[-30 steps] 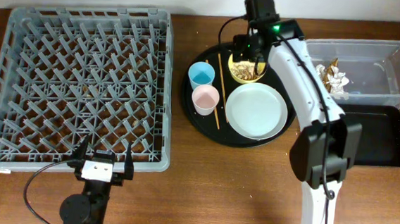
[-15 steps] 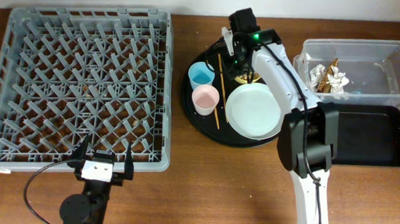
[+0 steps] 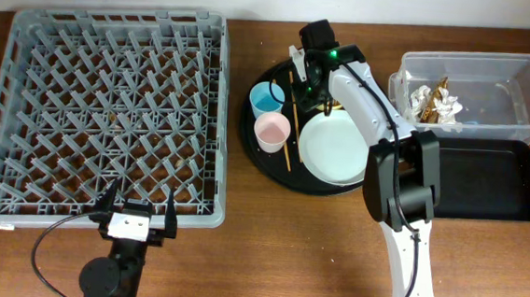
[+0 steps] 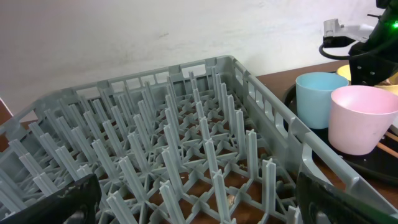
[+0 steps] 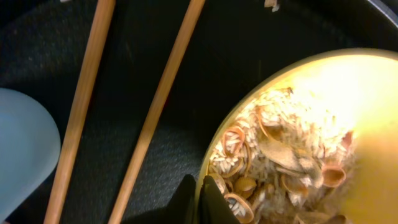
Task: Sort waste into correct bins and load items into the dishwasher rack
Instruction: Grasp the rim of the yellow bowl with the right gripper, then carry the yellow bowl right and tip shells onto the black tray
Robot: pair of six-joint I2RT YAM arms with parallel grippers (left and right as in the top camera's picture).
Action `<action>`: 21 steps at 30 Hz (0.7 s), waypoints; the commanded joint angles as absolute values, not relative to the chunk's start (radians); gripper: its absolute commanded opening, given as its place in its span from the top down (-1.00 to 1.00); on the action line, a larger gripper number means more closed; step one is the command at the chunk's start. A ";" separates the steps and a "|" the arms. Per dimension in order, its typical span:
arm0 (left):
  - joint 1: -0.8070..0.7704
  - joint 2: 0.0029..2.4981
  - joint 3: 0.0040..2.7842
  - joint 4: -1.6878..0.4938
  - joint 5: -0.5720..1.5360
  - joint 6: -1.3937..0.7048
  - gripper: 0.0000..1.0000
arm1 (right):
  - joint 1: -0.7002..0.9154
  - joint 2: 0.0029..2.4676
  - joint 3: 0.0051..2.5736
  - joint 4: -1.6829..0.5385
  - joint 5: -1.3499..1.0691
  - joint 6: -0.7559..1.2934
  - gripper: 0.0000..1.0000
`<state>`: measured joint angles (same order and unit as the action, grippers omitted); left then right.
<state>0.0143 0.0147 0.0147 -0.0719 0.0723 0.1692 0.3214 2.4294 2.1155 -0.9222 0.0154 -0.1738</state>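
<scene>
The right claw [image 5: 199,198] has dropped to pinch the yellow bowl [image 5: 323,93] by its rim, near the tabletop's far edge. Its food scraps [image 5: 273,155] likely await binning; the left claw [image 3: 139,213] gapes wide.

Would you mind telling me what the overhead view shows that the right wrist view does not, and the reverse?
Only overhead: the dishwasher rack, pale grey plate, pink-white cup, the clear tub holding tissue and a wrapper, and the black rectangular tray. Only right wrist: food scraps inside the yellow bowl, which the arm largely hides from above. Both: the chopsticks, the round black tray and, apparently, the light blue cup.
</scene>
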 commanded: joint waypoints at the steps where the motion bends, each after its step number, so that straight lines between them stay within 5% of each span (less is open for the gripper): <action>1: 0.016 0.009 0.009 -0.074 0.083 0.185 -0.98 | 0.328 2.439 2.107 -0.935 0.012 -0.165 0.92; 6: 0.016 0.009 0.009 -0.073 0.083 0.185 -0.98 | 0.326 2.371 2.196 -1.015 0.011 -0.125 0.92; 14: 0.016 0.009 0.009 -0.073 0.083 0.185 -0.98 | 0.305 2.225 2.504 -1.444 -0.023 -0.020 0.92; 21: 0.016 0.009 0.009 -0.073 0.083 0.185 -0.99 | 0.181 2.130 2.481 -1.699 -0.178 0.041 0.92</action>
